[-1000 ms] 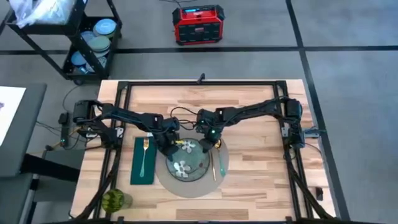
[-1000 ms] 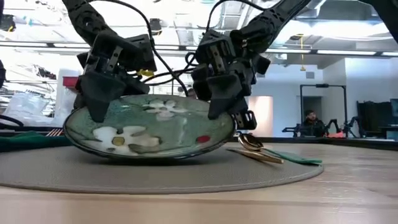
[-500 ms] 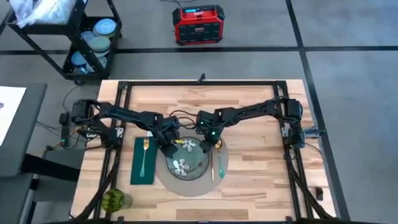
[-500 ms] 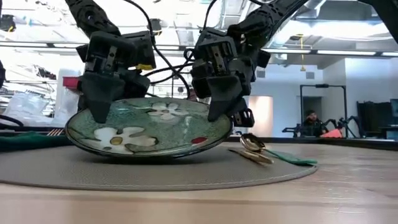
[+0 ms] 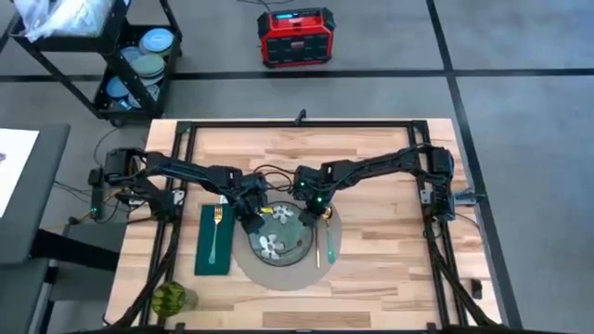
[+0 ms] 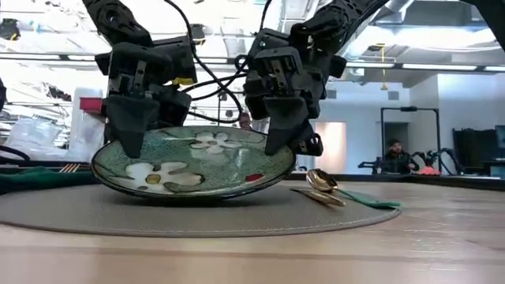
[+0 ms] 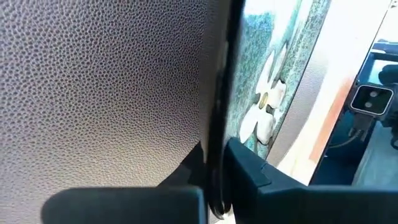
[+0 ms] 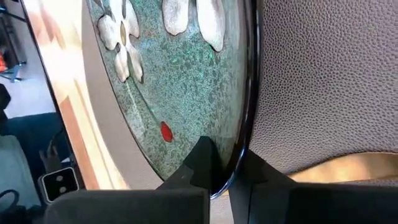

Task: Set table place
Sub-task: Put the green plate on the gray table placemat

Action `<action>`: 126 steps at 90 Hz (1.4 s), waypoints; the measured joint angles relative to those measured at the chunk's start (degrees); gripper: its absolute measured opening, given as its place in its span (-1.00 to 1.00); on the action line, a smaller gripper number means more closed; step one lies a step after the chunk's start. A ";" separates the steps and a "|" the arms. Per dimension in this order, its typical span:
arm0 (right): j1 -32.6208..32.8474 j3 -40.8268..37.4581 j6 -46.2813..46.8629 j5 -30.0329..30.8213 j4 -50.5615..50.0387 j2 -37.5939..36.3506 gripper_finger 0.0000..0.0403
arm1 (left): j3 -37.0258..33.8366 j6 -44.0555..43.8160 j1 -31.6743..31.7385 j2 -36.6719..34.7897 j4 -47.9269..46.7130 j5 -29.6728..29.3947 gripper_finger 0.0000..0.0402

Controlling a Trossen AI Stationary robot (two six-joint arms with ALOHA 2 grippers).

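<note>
**Two grippers clamping a floral plate over the round placemat**

The left gripper (image 6: 130, 138) and the right gripper (image 6: 278, 134) are each gripping the rim of a shallow round plate (image 6: 193, 162), glazed speckled green with white flowers and a small red dot. The left wrist view is showing a dark finger (image 7: 245, 168) pressed against the plate's thin black edge, with the pebbled grey mat surface beside it; the right wrist view is showing the same pinch on the opposite rim, one finger (image 8: 199, 162) lying on the glazed face. Both pairs of fingers are clenched on the plate.

In the low view the plate is sitting on or barely above the placemat (image 6: 71, 217), its left side about level with its right; contact cannot be told. The placemat is a big flat disc of grey-taupe leather-like grain, much wider than the plate, lying at the middle near edge of the table (image 5: 390, 269), whose top is made of light wooden planks in a black metal frame.

A gold spoon (image 6: 321, 183) is lying on the mat just right of the plate. A dark green rectangular napkin (image 5: 213, 241) is lying left of the mat, carrying a gold fork (image 5: 216, 227).
</note>
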 joint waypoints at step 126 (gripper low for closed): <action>0.06 3.45 -7.67 14.80 -3.68 0.50 0.00 | 3.49 13.05 0.65 0.38 -5.75 -21.65 -0.13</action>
